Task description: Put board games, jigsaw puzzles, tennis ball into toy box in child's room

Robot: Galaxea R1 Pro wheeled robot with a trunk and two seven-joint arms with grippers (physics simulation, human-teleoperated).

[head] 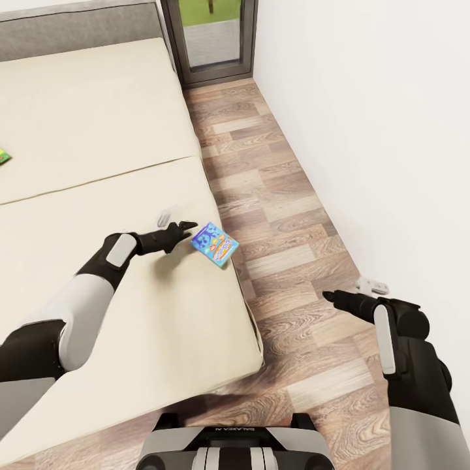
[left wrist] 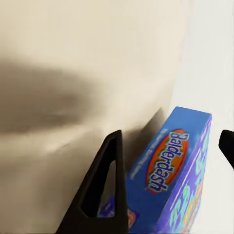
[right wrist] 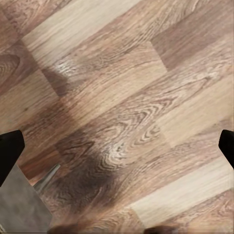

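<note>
A small blue board game (head: 214, 243), printed "Balderdash" (left wrist: 168, 163), lies tilted at the bed's right edge, one corner over the floor. My left gripper (head: 188, 228) reaches across the mattress and is open around the box's near end. In the left wrist view the box sits between the two fingers (left wrist: 105, 187), and the dark one hides part of its side. A green corner of another board game (head: 3, 155) peeks in at the far left of the bed. My right gripper (head: 328, 296) hangs open over the wood floor (right wrist: 122, 112) with nothing between its fingers.
The beige bed (head: 98, 130) takes up the left half of the head view, its corner close to my base. A strip of plank floor (head: 281, 196) runs between bed and white wall (head: 378, 130). A glass door (head: 212, 36) stands at the far end. A small white fitting (head: 372, 285) sits on my right gripper.
</note>
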